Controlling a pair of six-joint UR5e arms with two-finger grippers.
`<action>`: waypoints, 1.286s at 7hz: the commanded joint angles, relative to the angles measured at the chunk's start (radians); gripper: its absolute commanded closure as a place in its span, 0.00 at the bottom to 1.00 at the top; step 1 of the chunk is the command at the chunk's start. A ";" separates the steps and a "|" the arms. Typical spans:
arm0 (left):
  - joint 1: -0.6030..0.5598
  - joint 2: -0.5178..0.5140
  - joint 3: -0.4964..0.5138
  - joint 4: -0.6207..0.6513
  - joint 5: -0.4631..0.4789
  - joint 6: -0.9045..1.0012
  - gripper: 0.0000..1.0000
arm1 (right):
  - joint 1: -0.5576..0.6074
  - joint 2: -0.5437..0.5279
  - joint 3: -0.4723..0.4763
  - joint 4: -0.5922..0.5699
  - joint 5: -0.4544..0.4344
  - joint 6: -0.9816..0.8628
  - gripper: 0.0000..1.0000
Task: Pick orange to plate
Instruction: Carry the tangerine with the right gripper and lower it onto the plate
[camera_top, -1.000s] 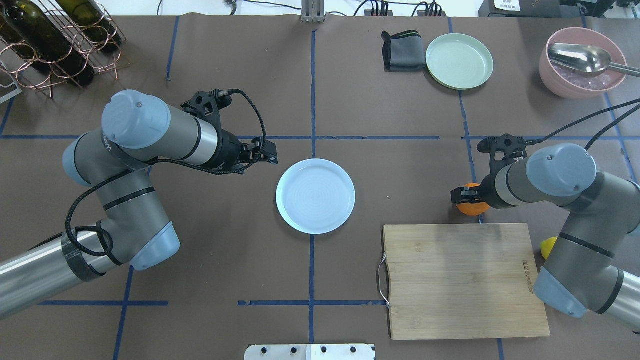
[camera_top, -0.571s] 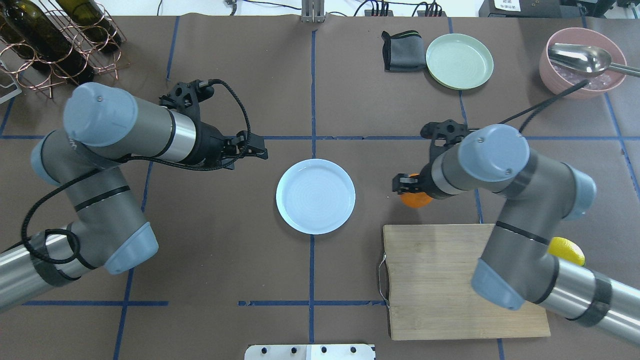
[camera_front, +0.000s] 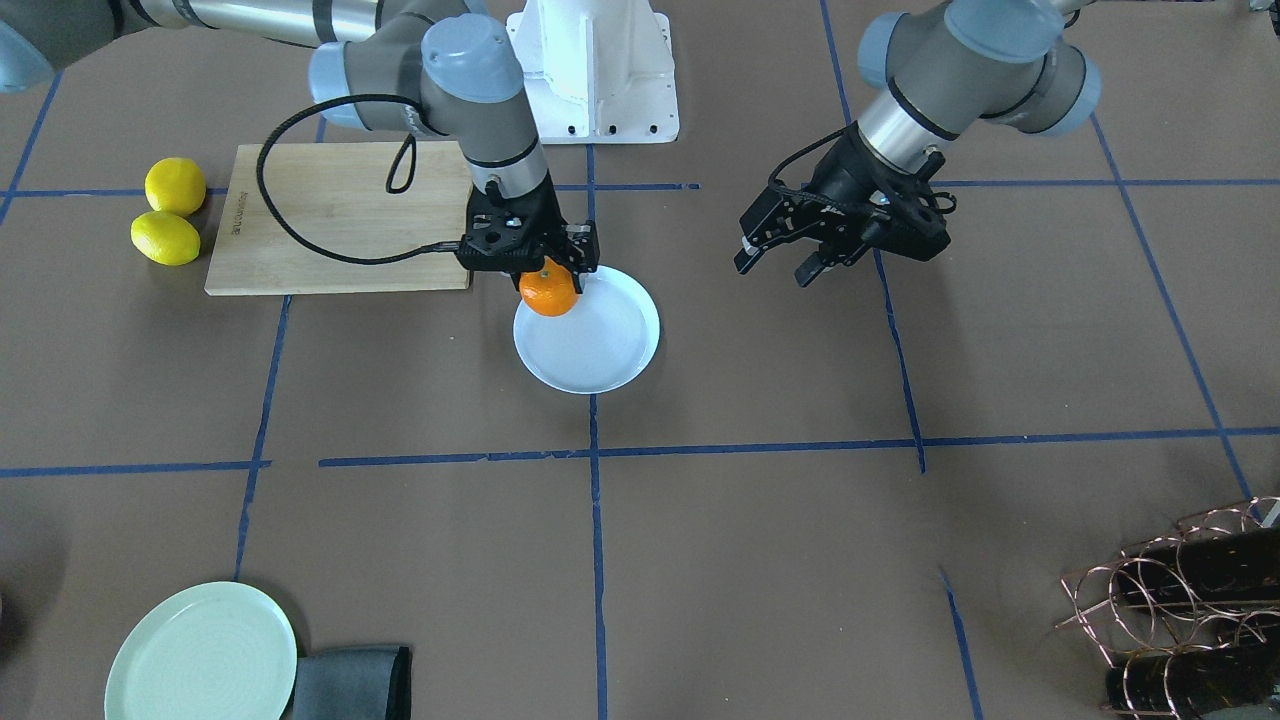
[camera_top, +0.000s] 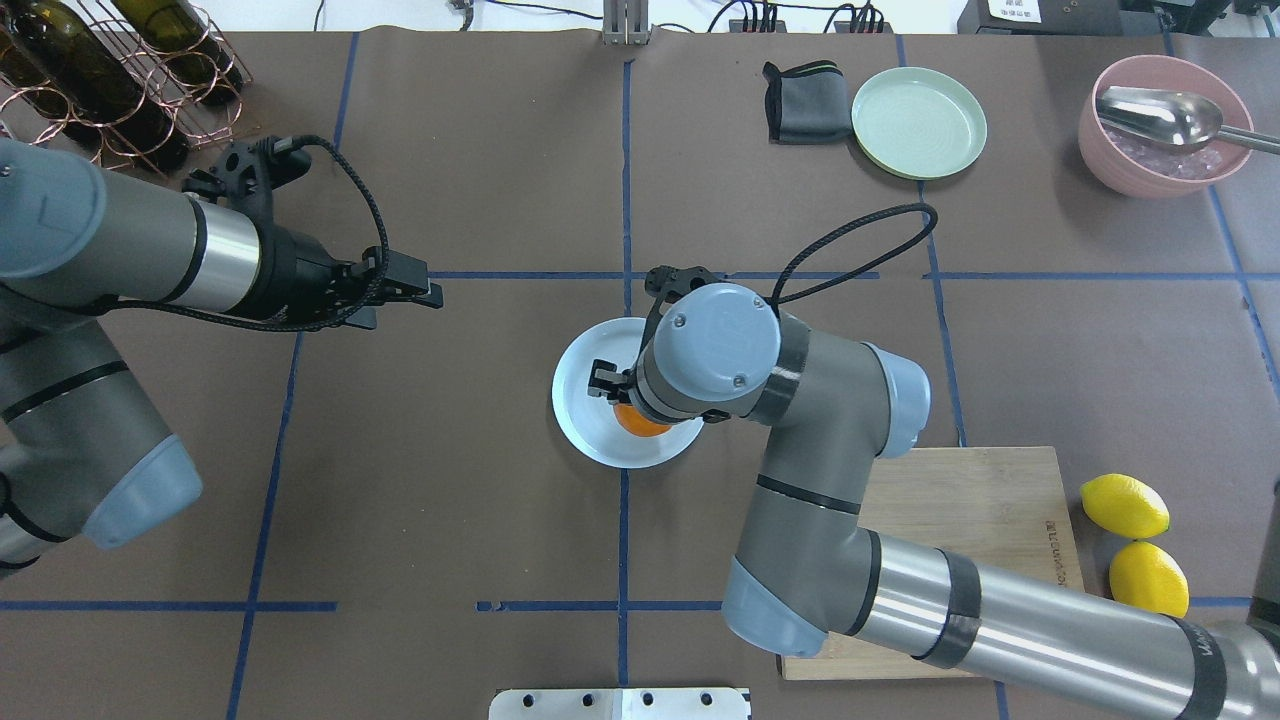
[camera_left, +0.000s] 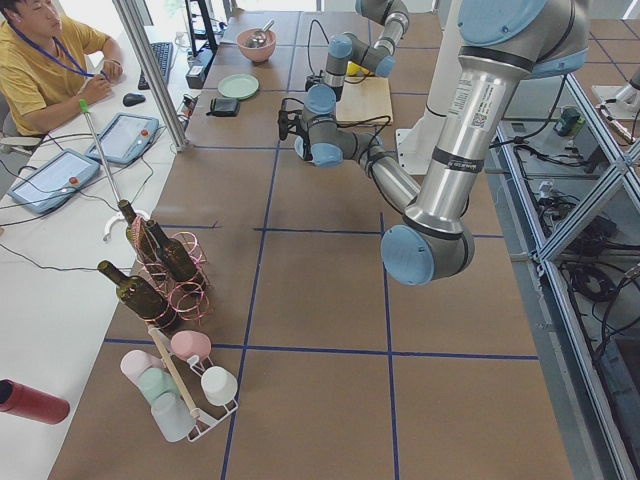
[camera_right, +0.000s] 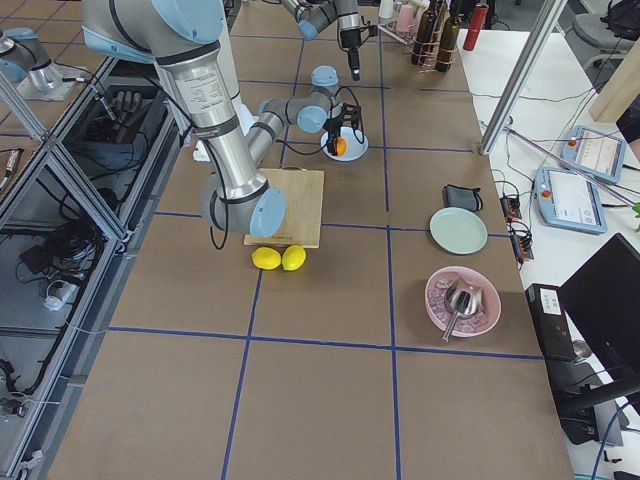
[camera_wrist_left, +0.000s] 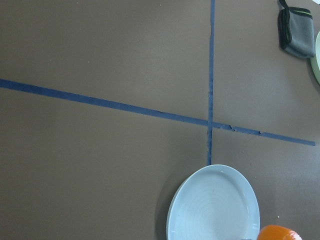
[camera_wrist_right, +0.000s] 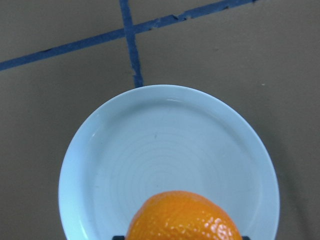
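Right gripper (camera_front: 551, 278) clamped on orange (camera_front: 547, 293), one finger either side of fruit. Orange sits over plate (camera_front: 600, 360), above its robot-side half; touching plate or not, cannot tell. Left gripper (camera_front: 771, 272) well apart from plate on opposite side, jaws spread wide, nothing between them. Wooden board (camera_front: 330, 215) near plate on right arm's side; two lemons (camera_front: 166, 238) just beyond board, farther from plate.

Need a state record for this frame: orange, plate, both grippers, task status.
orange: gripped, over the plate; contact with it unclear
plate: on the table by a tape crossing
right gripper: fingers shut on the orange
left gripper: open, empty, off to the plate's side
status: orange not yet released
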 joint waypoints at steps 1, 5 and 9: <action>-0.007 0.026 -0.014 -0.002 -0.005 0.022 0.10 | -0.006 0.028 -0.051 0.005 -0.037 0.006 1.00; -0.005 0.025 -0.006 -0.002 -0.005 0.022 0.09 | -0.006 0.068 -0.119 0.019 -0.071 0.003 1.00; -0.004 0.020 -0.003 -0.002 -0.004 0.022 0.09 | -0.014 0.067 -0.133 0.017 -0.070 -0.005 0.90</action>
